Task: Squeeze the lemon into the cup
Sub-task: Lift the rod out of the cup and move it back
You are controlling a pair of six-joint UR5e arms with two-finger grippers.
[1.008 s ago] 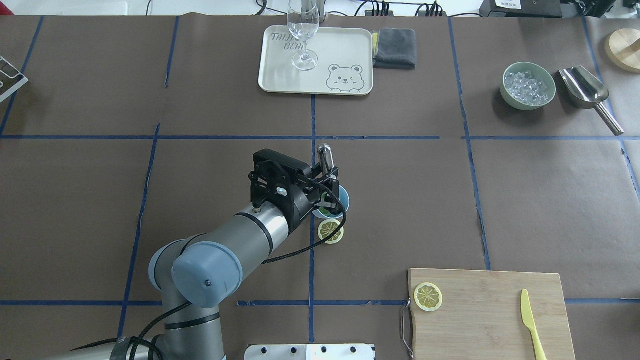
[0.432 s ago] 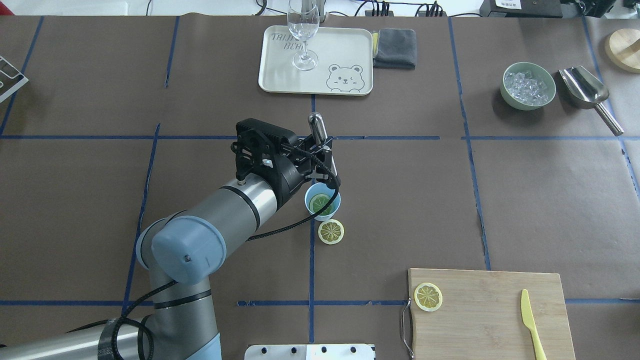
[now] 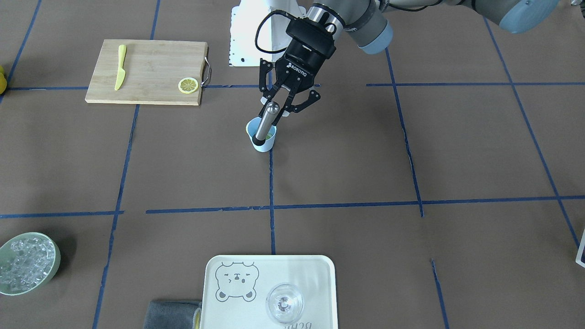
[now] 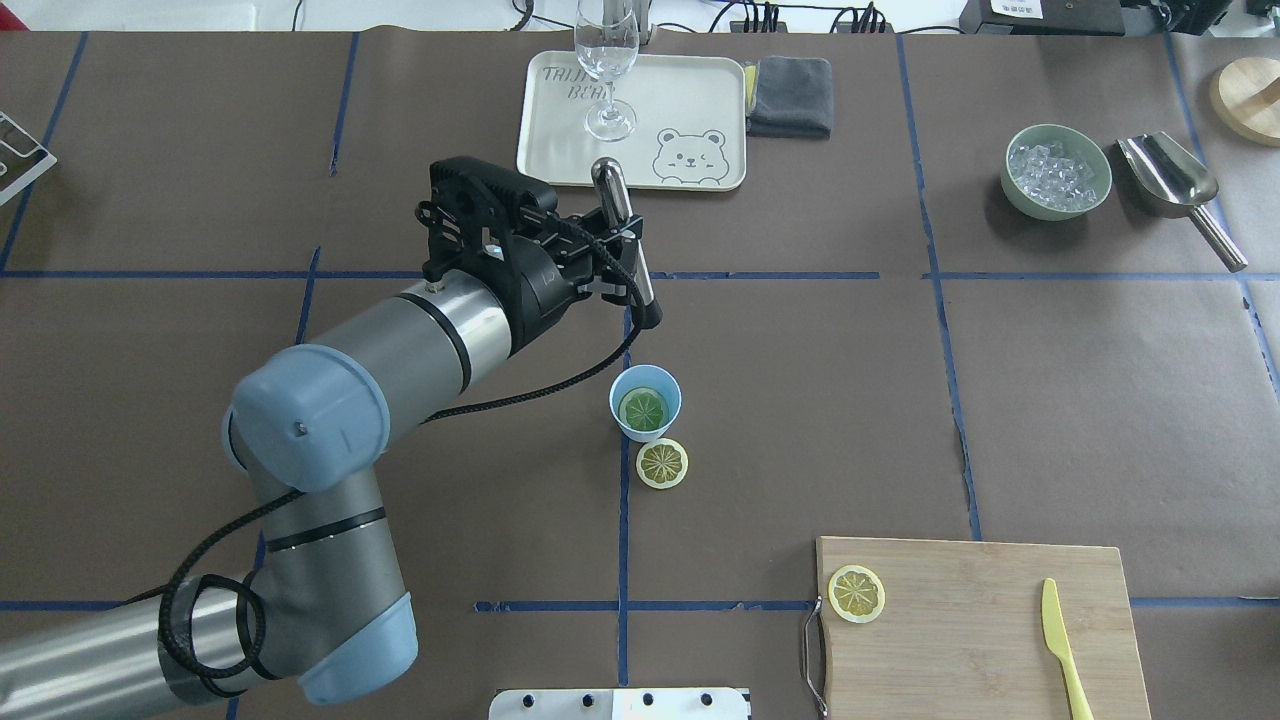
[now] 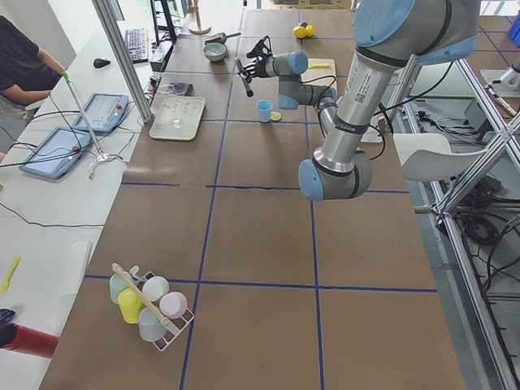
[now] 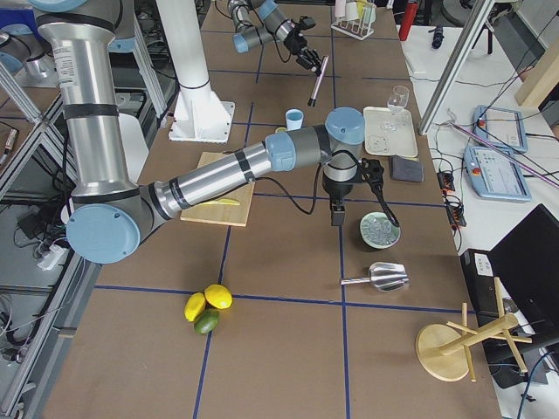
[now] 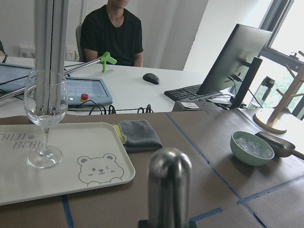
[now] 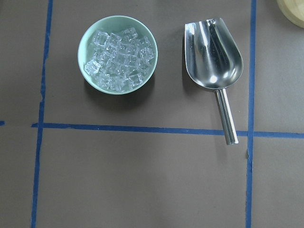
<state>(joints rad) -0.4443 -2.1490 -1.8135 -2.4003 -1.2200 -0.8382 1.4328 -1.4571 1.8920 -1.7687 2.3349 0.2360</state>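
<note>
The light-blue cup (image 4: 670,386) stands at the table's middle with a lemon slice (image 4: 642,409) lying flat inside it. A second lemon slice (image 4: 662,463) lies on the table touching the cup's near side. A third (image 4: 857,593) lies on the cutting board (image 4: 980,620). My left gripper (image 4: 625,250) is shut on a steel muddler (image 4: 608,185) and holds it tilted above the table, beyond the cup. The front view shows the muddler (image 3: 265,123) in front of the cup (image 3: 269,145). My right gripper (image 6: 337,214) shows only in the exterior right view; I cannot tell its state.
A white tray (image 4: 690,110) with a stemmed glass (image 4: 606,60) and a grey cloth (image 4: 790,95) sit at the far edge. A green bowl of ice (image 4: 1057,170) and a steel scoop (image 4: 1170,180) are far right. A yellow knife (image 4: 1060,640) lies on the board.
My left gripper has lifted the muddler out of the cup and moved away toward the tray. The slice inside the cup now shows.
</note>
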